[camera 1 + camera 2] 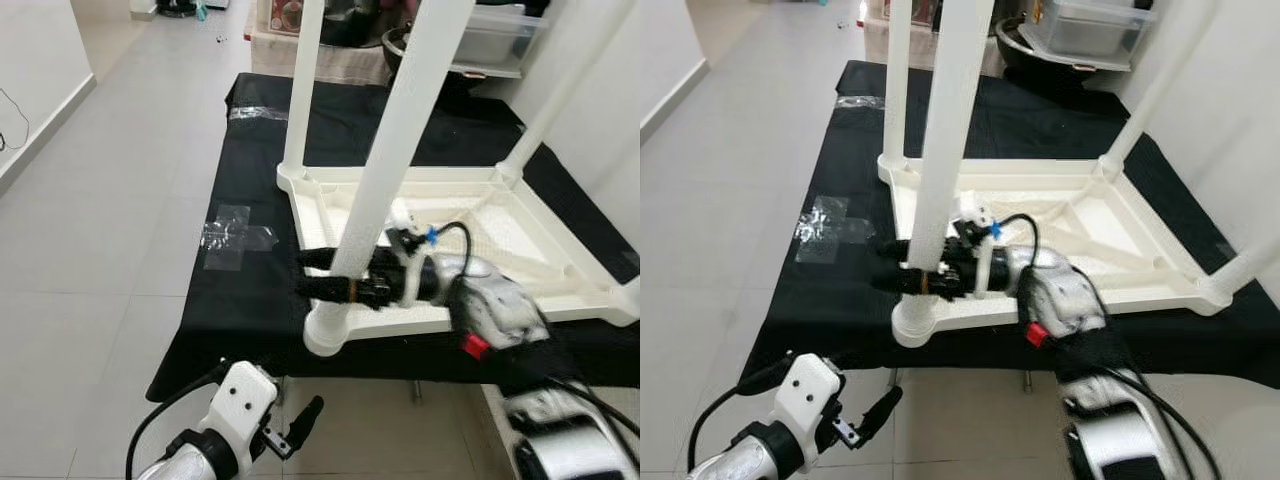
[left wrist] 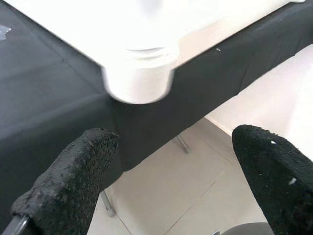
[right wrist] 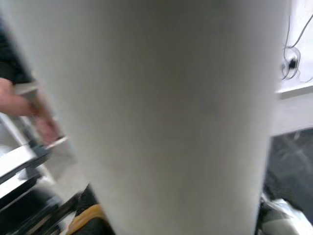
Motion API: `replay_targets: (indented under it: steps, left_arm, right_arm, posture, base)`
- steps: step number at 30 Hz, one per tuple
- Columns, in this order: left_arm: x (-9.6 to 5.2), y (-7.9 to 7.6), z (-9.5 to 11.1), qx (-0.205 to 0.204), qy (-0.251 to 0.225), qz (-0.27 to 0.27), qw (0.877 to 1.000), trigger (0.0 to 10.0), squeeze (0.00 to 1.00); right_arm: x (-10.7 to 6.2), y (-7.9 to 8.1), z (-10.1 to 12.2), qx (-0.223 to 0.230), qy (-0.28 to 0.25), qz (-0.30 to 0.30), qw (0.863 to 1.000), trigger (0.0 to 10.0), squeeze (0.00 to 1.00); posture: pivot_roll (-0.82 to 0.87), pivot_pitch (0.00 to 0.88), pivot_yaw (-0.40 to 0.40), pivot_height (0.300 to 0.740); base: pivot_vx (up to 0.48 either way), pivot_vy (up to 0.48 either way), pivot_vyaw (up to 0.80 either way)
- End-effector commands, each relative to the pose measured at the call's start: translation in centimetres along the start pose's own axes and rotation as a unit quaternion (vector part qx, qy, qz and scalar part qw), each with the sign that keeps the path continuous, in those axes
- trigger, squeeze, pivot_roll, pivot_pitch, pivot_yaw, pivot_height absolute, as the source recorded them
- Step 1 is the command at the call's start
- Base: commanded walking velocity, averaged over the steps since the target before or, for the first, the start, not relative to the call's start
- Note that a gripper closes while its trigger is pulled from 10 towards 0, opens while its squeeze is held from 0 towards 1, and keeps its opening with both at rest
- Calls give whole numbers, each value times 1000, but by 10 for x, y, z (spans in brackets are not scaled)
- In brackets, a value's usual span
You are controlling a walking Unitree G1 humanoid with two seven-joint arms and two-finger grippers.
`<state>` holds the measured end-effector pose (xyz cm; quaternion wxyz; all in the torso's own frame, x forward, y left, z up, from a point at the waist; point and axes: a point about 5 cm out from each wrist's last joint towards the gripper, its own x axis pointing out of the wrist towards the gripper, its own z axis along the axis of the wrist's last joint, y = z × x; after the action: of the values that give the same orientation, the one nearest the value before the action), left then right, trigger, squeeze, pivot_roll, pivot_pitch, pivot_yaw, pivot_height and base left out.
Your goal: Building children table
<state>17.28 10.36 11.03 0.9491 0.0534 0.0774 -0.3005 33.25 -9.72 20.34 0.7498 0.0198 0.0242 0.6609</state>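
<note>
A white plastic children's table lies upside down on a black-covered worktop, with its legs pointing up. My right gripper is shut on the near-left leg, one black finger on each side just above the corner socket. That leg looms close and blurred in the right wrist view. My left gripper hangs open in front of the worktop's front edge. Its fingers point forward towards the same corner socket and hold nothing.
Patches of clear tape stick to the black cover left of the table. A bench at the back holds bowls and a plastic bin. Grey tiled floor spreads out to the left, and a white wall stands on the right.
</note>
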Motion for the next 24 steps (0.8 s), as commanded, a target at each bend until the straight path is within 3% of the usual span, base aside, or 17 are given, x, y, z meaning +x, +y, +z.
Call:
replay_targets:
  steps: [1,3,4,5,7,8,10,11,12,13,14,16,17,19,24]
  left_arm:
    - [-1,-3,-1,-4,2,-8,1000,10000,0]
    - [-1,-3,-1,-4,3,-8,1000,10000,0]
    - [-1,-3,-1,-5,3,-9,1000,10000,0]
    - [-1,-3,-1,-6,3,-9,1000,10000,0]
    - [-1,-3,-1,-6,3,-9,1000,10000,0]
    - [-1,-3,-2,-7,3,-8,1000,10000,0]
    - [0,-3,-2,-8,3,-10,1000,10000,0]
    - [0,-3,-2,-8,3,-10,1000,10000,0]
    - [0,-3,-2,-8,3,-11,1000,10000,0]
    - [0,-3,-2,-8,3,-11,1000,10000,0]
    - [1,-3,-2,-8,4,-12,1000,10000,0]
    - [0,-2,-2,-9,4,-12,1000,10000,0]
    - [0,-2,-2,-9,4,-12,1000,10000,0]
    - [0,-2,-2,-8,4,-12,1000,10000,0]
    - [0,-2,-2,-9,5,-12,1000,10000,0]
  right_arm:
    - [3,-6,-2,1,11,-33,999,0,0]
    - [5,-11,1,-8,5,-61,998,0,0]
    - [6,-23,6,-28,-7,-144,989,0,0]
    - [3,-35,11,-38,-20,-231,972,0,0]
    - [3,-35,11,-38,-20,-231,972,0,0]
    - [-1,-42,15,-42,-29,-284,957,0,0]
    - [-20,-61,17,-18,-32,-467,884,0,0]
    - [-20,-61,17,-18,-32,-467,884,0,0]
    - [-34,-65,12,-18,-5,-556,831,0,0]
    - [-34,-65,12,-18,-5,-556,831,0,0]
    - [-46,-63,8,-16,3,-629,777,0,0]
    - [-56,-53,1,2,-7,-713,701,0,0]
    - [-56,-53,1,2,-7,-713,701,0,0]
    - [-54,-45,-5,36,-30,-747,663,0,0]
    - [-46,-42,-7,48,-46,-749,659,0,0]
  posture:
    - [143,79,-153,740]
    - [143,79,-152,740]
    - [140,81,-149,740]
    - [140,81,-149,740]
    - [140,81,-149,740]
    - [140,81,-149,740]
    - [131,83,-147,740]
    - [131,83,-147,740]
    - [133,83,-149,740]
    - [133,83,-149,740]
    - [133,83,-149,740]
    - [133,83,-147,740]
    - [133,83,-147,740]
    - [133,84,-145,740]
    - [133,82,-146,740]
  base:
    - [0,0,0]
    - [0,0,0]
    - [0,0,0]
    - [0,0,0]
    - [0,0,0]
    - [0,0,0]
    - [0,0,0]
    - [0,0,0]
    - [0,0,0]
    - [0,0,0]
    - [0,0,0]
    - [0,0,0]
    - [0,0,0]
    - [0,0,0]
    - [0,0,0]
